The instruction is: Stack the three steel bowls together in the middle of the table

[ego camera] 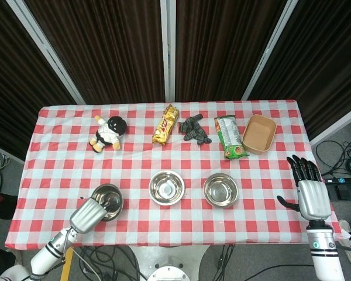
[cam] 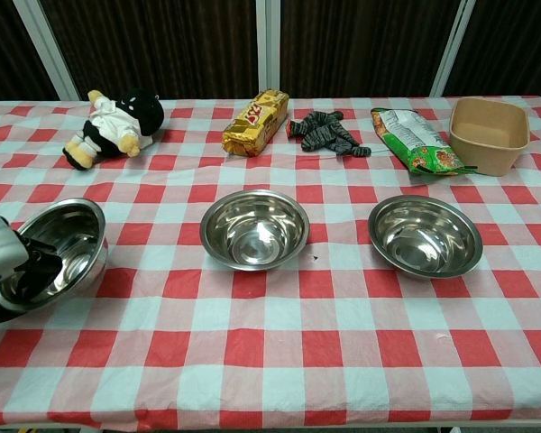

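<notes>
Three steel bowls stand in a row on the checked table [ego camera: 58, 170]. My left hand [ego camera: 89, 213] grips the left bowl [ego camera: 109, 199] [cam: 59, 248] by its near rim, fingers inside it, and the bowl is tilted up off the cloth. The middle bowl [ego camera: 166, 188] [cam: 254, 228] and the right bowl [ego camera: 220, 190] [cam: 425, 236] sit upright and apart. My right hand [ego camera: 307, 186] hovers open above the table's right edge, fingers spread, holding nothing; the chest view does not show it.
Along the far side lie a plush toy [ego camera: 108, 132], a gold snack bar [ego camera: 165, 124], a grey crumpled cloth [ego camera: 193, 129], a green snack bag [ego camera: 230, 136] and a tan container [ego camera: 259, 134]. Dark curtains hang behind the table.
</notes>
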Robot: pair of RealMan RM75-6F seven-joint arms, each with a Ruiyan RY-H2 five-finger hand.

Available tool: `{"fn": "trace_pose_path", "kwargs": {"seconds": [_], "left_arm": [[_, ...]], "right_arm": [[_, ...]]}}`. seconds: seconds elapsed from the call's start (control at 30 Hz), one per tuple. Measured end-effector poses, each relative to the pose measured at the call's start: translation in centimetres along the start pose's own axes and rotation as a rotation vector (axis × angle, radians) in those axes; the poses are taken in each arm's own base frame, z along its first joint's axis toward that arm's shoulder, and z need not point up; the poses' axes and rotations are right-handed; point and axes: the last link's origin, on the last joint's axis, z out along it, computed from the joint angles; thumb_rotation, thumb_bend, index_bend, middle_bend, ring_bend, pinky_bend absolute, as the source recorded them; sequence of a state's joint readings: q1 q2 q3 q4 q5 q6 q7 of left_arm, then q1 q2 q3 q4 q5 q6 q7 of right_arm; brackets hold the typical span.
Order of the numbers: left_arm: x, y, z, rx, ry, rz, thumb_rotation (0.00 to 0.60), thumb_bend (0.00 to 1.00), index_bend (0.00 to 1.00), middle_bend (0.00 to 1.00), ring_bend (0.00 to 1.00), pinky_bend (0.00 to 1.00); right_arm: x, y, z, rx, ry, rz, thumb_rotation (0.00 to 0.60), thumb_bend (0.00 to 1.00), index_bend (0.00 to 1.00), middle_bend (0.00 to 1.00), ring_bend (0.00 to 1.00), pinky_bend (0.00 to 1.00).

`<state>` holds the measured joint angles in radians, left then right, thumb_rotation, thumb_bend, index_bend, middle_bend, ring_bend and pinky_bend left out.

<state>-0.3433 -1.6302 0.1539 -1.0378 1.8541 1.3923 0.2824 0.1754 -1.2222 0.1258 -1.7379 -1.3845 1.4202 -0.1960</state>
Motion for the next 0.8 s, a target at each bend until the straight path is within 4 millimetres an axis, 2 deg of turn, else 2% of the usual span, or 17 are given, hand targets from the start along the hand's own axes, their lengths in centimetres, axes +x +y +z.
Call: {"fn": "trace_pose_path", "kwargs": {"seconds": [0.23,0.5,0.8], "left_arm": [[2.5,-0.2,3.0,-0.031,0.066,0.008,0.6,0.34,0.71,0.73,0.95,0.95],[6.2,0.6,9.0,-0.073,0.115,-0.009,0.6,0.34,0.72,0.73,0.95,0.95],[7.4,3.6,14.1,-0.123,0.072,-0.02,0.6,0.34,0.72,0.74,0.95,0.95]], "right_arm": [[0.1,0.0,0.1,0.004,0.011,0.017,0.6,0.05,0.03,0.05,0.0,0.03],[0.5,0.4,0.4,0.001,0.033,0.041,0.6,0.05,0.03,0.05,0.0,0.03],[0.8,1.2,0.5,-0.003,0.063,0.074,0.6,0.05,0.03,0.05,0.0,0.03]]}}
